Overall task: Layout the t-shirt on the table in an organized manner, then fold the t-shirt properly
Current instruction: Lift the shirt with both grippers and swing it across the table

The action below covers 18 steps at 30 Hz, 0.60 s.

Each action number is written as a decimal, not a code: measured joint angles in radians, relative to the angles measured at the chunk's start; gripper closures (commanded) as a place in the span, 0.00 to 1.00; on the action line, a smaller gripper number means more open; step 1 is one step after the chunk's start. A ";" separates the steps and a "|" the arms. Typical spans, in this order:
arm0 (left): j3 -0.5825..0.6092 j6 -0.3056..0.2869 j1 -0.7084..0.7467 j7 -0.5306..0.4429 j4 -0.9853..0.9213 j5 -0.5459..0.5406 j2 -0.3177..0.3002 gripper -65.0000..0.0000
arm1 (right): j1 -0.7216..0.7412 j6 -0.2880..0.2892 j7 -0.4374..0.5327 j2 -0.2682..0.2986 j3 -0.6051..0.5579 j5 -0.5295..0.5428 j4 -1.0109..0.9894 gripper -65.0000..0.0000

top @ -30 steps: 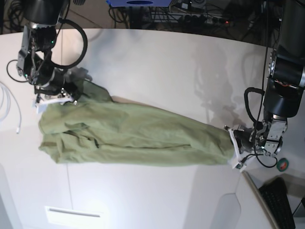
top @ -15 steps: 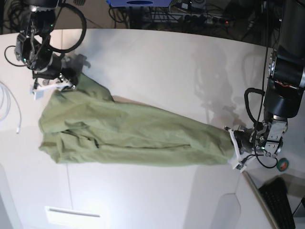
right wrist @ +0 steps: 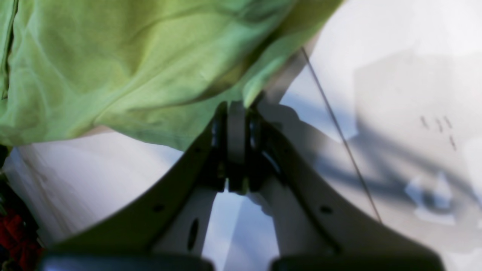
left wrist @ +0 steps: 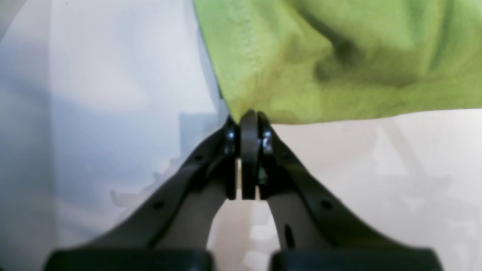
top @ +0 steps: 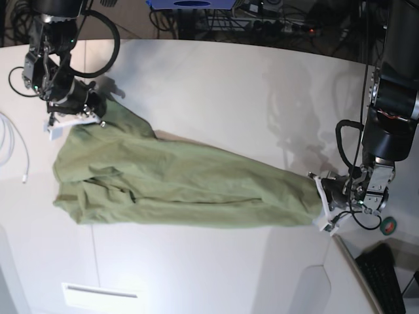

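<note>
Stretching across the table [top: 216, 78], olive-green t-shirt [top: 177, 183], rumpled, each end pinched in closed jaws.

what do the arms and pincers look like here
Both arms are black and chunky with looped black cables. The left pincer and right pincer have dark curved fingers with small round holes, tapering to rounded tips. In the base view, white plastic pieces sit at each wrist.
</note>
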 measured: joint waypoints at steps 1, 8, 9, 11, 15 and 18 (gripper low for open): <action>0.000 0.000 0.000 0.000 0.000 0.000 0.000 1.00 | 0.000 0.000 0.000 0.000 0.000 0.000 0.000 1.00; 0.000 0.000 0.001 0.017 0.000 0.000 -0.001 1.00 | -0.080 -0.008 -0.012 -0.008 0.039 -0.005 0.177 1.00; 0.000 0.000 0.001 0.037 0.002 -0.009 -0.006 1.00 | -0.106 -0.008 -0.016 0.000 0.040 -0.008 0.237 1.00; 0.000 0.000 0.011 0.077 0.047 -0.007 -0.023 1.00 | -0.125 -0.012 -0.035 0.018 0.040 -0.014 0.340 1.00; -0.002 0.001 0.031 0.207 0.267 -0.002 -0.039 1.00 | -0.008 -0.005 -0.117 0.088 0.040 -0.001 0.418 1.00; 0.000 0.004 0.021 0.272 0.425 -0.017 -0.011 1.00 | 0.134 -0.002 -0.196 0.152 0.040 0.002 0.402 1.00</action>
